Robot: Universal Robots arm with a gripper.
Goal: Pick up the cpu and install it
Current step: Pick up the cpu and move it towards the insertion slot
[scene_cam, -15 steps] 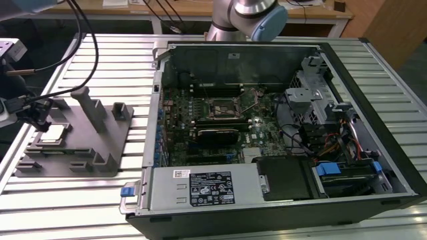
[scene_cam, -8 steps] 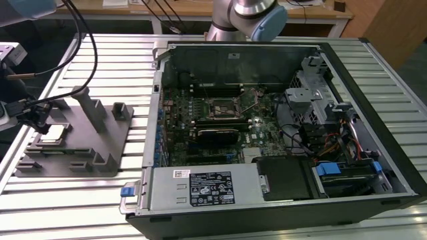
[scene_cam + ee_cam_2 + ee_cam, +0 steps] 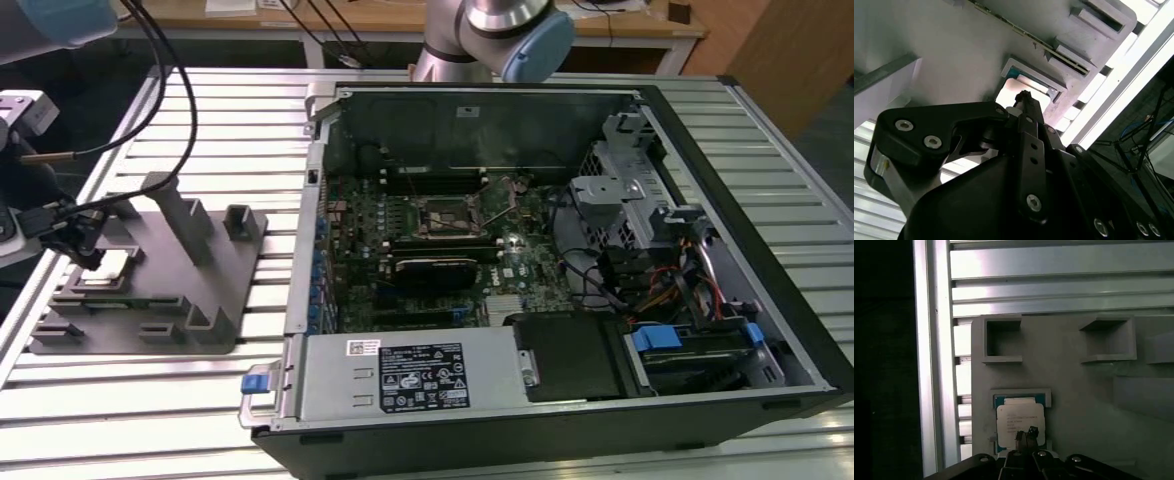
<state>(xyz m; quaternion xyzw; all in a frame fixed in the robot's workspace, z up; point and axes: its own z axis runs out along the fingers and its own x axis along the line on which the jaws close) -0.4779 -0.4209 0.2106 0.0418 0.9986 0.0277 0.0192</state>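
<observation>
You see the black gripper (image 3: 1026, 436) poised right at the small flat square cpu with the silvery-grey metal top and pale edge (image 3: 1020, 419); in the first wrist view its tip overlaps the chip's near edge, though you cannot tell whether it actually touches; the gripper is closed on nothing. The cpu lies flat in a shallow framed recess of the grey plastic fixture block (image 3: 1079, 400), with two square pockets of the same block beyond it; in the second wrist view the gripper (image 3: 1023, 97) hangs just in front of the chip's pale top (image 3: 1013, 89). In the exterior view the gripper (image 3: 83, 255) and the cpu (image 3: 114, 265) sit at the exterior view's left, on the fixture block (image 3: 220, 290) that rests on the slatted aluminium table (image 3: 160, 400); well apart, toward the exterior view's right, the open black computer case (image 3: 534, 442) lies on the table; inside it, the green motherboard (image 3: 367, 215) carries the square black socket with its metal frame (image 3: 447, 215); the silver and blue arm (image 3: 514, 30) rises behind the case.
</observation>
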